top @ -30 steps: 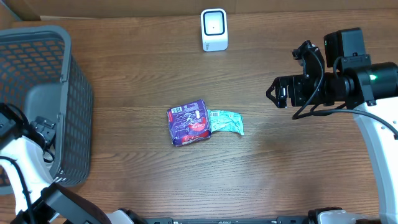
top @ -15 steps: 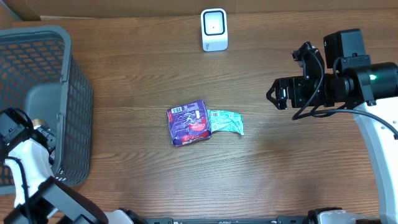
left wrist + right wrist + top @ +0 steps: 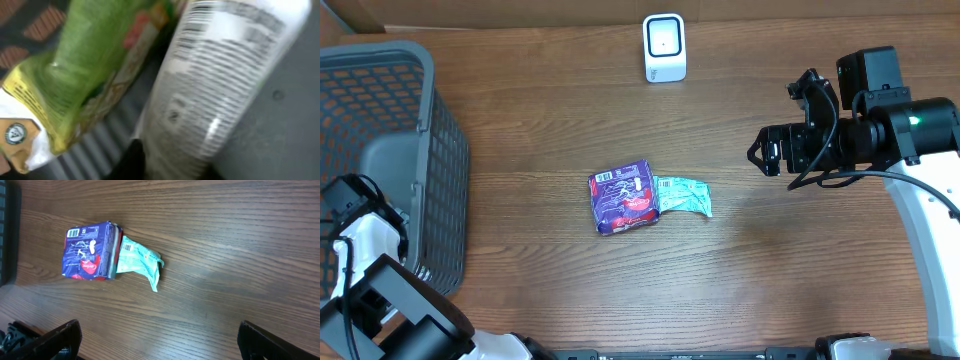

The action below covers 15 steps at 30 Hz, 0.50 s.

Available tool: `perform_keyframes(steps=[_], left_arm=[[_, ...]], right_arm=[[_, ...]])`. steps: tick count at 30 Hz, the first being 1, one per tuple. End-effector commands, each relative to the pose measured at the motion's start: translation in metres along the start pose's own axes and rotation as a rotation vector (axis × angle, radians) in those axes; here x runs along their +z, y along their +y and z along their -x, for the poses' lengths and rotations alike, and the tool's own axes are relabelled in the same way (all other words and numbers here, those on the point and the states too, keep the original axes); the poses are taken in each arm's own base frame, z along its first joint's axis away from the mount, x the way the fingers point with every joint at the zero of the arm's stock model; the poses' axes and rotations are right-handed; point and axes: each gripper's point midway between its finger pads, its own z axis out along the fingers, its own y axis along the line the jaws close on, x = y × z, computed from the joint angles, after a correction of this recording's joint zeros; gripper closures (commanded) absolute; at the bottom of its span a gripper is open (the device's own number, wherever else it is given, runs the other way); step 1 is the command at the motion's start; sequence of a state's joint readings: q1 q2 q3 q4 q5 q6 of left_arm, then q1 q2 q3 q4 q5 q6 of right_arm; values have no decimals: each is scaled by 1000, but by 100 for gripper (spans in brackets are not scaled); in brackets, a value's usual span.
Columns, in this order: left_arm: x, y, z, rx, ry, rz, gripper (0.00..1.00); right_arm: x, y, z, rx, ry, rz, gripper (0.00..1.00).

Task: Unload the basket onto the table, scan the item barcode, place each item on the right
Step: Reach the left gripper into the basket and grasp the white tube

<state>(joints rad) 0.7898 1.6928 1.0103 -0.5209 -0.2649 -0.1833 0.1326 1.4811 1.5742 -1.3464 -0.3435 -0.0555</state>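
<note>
At the basket (image 3: 380,70): left arm (image 3: 362,215) reaching in, jaws cannot tell | white pack (image 3: 225,75) print blurred | right gripper (image 3: 756,155) level over desk (image 3: 520,120), jaws wide, empty | purple packet (image 3: 623,197) barcode up

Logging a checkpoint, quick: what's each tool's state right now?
Left tool: cannot tell, view too blurred.
Right tool: open, holding nothing.

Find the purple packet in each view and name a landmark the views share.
Overhead: purple packet at the middle of the table.
Left wrist: not in it.
Right wrist: purple packet in the upper left of the picture.
Shared landmark: the teal packet lying against its right side, in the overhead and right wrist views.
</note>
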Motion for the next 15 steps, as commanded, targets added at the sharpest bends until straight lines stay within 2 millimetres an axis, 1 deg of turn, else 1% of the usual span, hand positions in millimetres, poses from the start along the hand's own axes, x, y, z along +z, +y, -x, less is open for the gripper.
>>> perform_keyframes(steps=[1, 4, 6, 8, 11, 13, 15], left_arm=[[8, -17, -18, -17, 74, -102, 96], [-5, -35, -12, -19, 87, -219, 96], [-23, -47, 0, -25, 78, -304, 96], [-45, -52, 17, -32, 53, -354, 96], [-91, -57, 46, -39, 1, -432, 96], [-138, -63, 64, -41, -33, -531, 96], [-184, -64, 79, -34, -83, -600, 96]], right_arm=[[2, 2, -1, -5, 4, 8, 0], [2, 2, -1, -5, 4, 8, 0], [2, 2, -1, -5, 4, 8, 0], [2, 2, -1, -5, 4, 9, 0], [2, 2, -1, -5, 4, 9, 0], [2, 2, -1, -4, 4, 9, 0], [2, 2, -1, -1, 5, 9, 0]])
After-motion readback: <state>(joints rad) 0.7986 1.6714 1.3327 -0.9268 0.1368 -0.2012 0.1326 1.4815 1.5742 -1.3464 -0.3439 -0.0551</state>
